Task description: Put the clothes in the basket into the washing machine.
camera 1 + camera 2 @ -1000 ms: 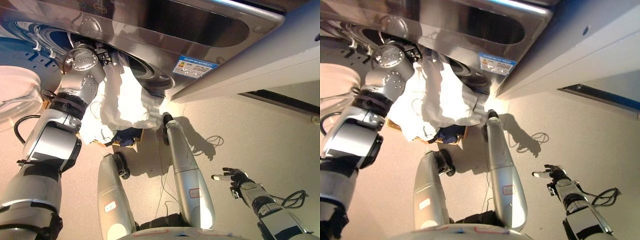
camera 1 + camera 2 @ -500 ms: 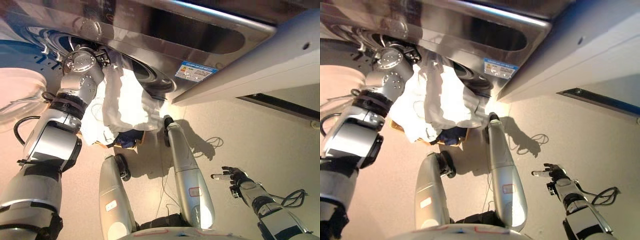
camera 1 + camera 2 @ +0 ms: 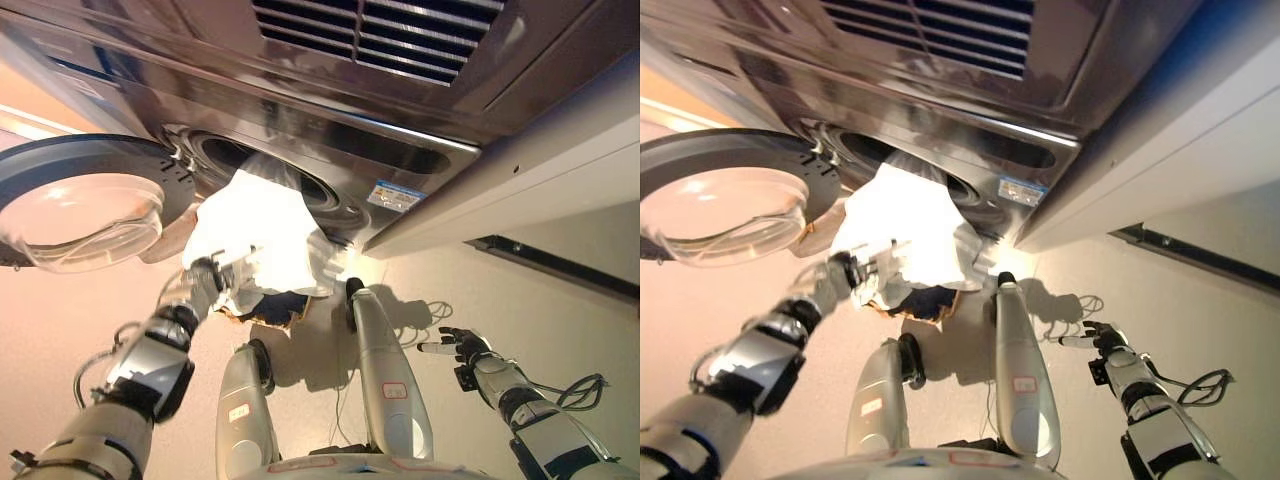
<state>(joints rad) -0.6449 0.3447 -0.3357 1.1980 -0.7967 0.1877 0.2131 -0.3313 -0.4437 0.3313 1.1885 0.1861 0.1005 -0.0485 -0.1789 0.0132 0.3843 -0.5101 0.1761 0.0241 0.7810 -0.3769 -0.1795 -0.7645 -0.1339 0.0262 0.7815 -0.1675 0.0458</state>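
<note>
A white garment (image 3: pixel 262 228) hangs out of the washing machine's drum opening (image 3: pixel 222 156) and drapes down over the basket. My left hand (image 3: pixel 207 283) is below the opening, at the cloth's lower left edge, with its fingers stretched out against the fabric. Under the white cloth lies a dark blue garment (image 3: pixel 284 306) in the wicker basket (image 3: pixel 932 313), of which only a brown rim shows. Far to the right, low over the floor, my right hand (image 3: pixel 459 347) hangs open and holds nothing.
The round glass door (image 3: pixel 88 206) stands swung open at the left of the washing machine (image 3: pixel 430 70). A pale cabinet edge (image 3: pixel 560 190) runs to the right of the machine, with a dark gap (image 3: pixel 545 258) beneath it.
The camera has tilted, so the whole scene has shifted. My left arm has come down from the drum mouth to below it. The white garment still hangs from the opening.
</note>
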